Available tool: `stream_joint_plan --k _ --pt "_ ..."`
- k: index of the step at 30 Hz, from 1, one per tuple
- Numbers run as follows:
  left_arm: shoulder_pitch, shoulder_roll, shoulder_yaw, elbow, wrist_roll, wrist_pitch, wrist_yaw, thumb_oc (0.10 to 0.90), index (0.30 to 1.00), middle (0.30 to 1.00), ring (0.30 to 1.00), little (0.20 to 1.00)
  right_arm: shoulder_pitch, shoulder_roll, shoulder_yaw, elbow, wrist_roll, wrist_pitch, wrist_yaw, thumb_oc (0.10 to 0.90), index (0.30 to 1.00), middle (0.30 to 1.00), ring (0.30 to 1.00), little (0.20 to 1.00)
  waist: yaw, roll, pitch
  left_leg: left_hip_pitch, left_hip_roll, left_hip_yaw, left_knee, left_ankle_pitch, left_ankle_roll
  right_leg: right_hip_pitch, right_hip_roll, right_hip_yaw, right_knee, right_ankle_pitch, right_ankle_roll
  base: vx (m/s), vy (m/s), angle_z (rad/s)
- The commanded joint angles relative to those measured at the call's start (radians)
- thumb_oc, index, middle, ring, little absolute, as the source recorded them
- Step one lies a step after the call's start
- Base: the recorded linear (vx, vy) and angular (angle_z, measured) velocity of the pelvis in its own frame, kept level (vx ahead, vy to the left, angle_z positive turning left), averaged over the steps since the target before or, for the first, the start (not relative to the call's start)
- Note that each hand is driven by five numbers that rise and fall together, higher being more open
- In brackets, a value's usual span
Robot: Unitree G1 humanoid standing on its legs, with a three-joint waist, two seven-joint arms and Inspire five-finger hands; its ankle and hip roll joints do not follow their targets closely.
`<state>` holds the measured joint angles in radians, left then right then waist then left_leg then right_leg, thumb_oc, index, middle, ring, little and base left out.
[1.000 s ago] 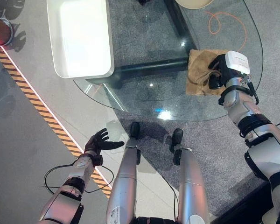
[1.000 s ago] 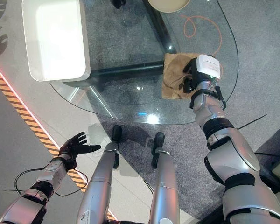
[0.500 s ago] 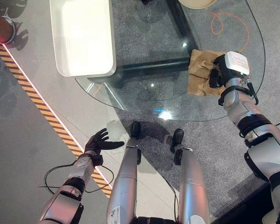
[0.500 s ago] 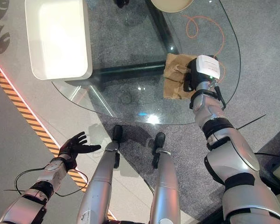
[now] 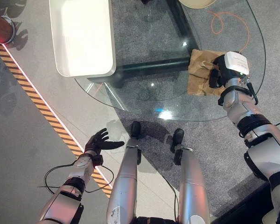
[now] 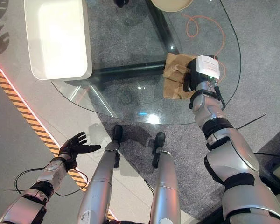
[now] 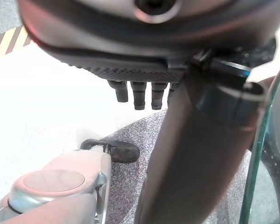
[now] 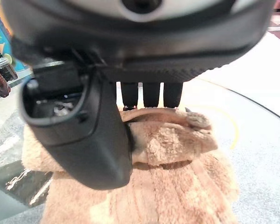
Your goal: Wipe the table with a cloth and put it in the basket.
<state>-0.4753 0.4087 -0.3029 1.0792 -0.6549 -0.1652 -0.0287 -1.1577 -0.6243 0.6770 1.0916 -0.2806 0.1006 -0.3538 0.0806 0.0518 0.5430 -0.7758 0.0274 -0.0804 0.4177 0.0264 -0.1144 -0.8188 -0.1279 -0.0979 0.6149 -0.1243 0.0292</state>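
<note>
One brown cloth point(image 5: 201, 72) at bench point(image 5: 144, 91) right edge | right robot hand point(image 5: 218, 73) on it, fingers spread over bunched fold | left robot hand point(image 5: 99, 141) spread, well apart.

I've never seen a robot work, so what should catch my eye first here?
The right hand rests on a bunched tan cloth at the right side of the round glass table. A white basket sits at the table's left end, and the left hand hangs open, low beside the table.
</note>
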Motion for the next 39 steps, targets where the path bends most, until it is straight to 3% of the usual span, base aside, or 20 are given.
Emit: stream_joint_plan --k 1,9,16,39 --pt "0.008 0.004 0.003 -0.003 -0.023 -0.02 0.017 0.8 0.9 0.9 0.9 0.9 -0.067 -0.057 0.038 -0.019 -0.007 -0.009 -0.032 0.1 0.3 0.3 0.3 0.2 -0.003 0.04 -0.023 0.014 -0.062 0.08 0.034 -0.051 0.098 0.003 0.056 -0.071 -0.034 0.028 -0.021 0.0 0.0 0.0" --pt "0.009 -0.005 0.001 0.0 -0.021 -0.026 0.02 0.8 0.9 0.9 0.9 0.9 -0.069 -0.04 0.025 -0.035 0.063 -0.029 -0.028 0.1 0.3 0.3 0.3 0.2 -0.003 0.04 -0.023 0.013 -0.062 0.082 0.03 -0.049 0.097 0.002 0.057 -0.07 -0.039 0.03 -0.021 0.0 0.0 0.0" --pt "0.012 -0.013 0.0 -0.013 -0.017 -0.027 0.025 0.8 0.9 0.9 0.9 0.9 -0.078 -0.014 0.037 -0.08 0.049 -0.063 -0.016 0.1 0.3 0.3 0.3 0.2 0.001 0.044 -0.023 0.015 -0.066 0.083 0.026 -0.046 0.096 0.004 0.056 -0.072 -0.043 0.031 -0.021 0.0 0.0 0.0" --pt "0.05 -0.055 0.004 -0.04 0.01 -0.052 0.046 0.8 0.9 0.9 0.9 0.9 -0.125 0.064 0.135 -0.345 -0.021 -0.051 0.032 0.1 0.3 0.3 0.3 0.2 0.025 0.044 -0.023 0.024 -0.063 0.102 0.01 -0.039 0.087 0.014 0.032 -0.107 -0.052 0.028 -0.023 0.0 0.0 0.0"
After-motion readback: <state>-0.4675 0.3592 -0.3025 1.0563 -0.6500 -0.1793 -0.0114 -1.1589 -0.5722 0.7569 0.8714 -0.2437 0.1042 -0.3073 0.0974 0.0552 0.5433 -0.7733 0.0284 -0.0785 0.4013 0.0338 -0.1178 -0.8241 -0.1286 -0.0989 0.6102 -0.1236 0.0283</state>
